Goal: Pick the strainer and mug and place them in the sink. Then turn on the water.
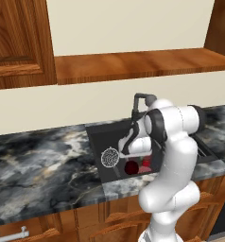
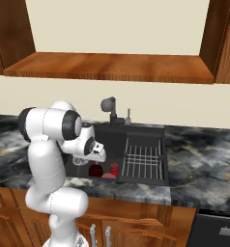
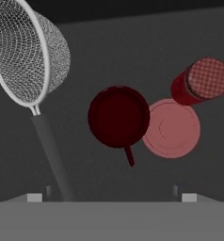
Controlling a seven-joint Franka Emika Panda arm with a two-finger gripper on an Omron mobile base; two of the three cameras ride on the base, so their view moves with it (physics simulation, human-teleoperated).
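Gripper (image 3: 111, 197), hand view: the two finger tips stand wide apart at the lower edge with nothing between them, looking straight down into the sink (image 3: 132, 47). On the dark floor lie the strainer (image 3: 24, 52), tilted at upper left with its handle running down toward the left tip; the mug (image 3: 118, 116), mouth up, at centre; a pale red disc (image 3: 172, 128) touching the mug's right side; and a brighter red small container (image 3: 201, 82) with a checkered top at upper right.

Left base view: the arm (image 1: 173, 156) bends forward over the sink (image 1: 98, 137). The strainer (image 1: 109, 157) leans near the basin's left wall, the mug (image 1: 131, 167) just beside it. The faucet (image 1: 140, 100) rises behind the arm's elbow; no water stream is visible.

Right base view: the hand hangs over the basin's left half, the mug (image 2: 95, 170) below it; the wire rack (image 2: 143, 161) fills the right half. The faucet (image 2: 110, 108) stands at the back rim.

Judgement: both items appear placed, so the step in hand is the tap. Lift clear of the basin first, then approach the faucet's lever from the side, pressing it steadily, not striking the spout.
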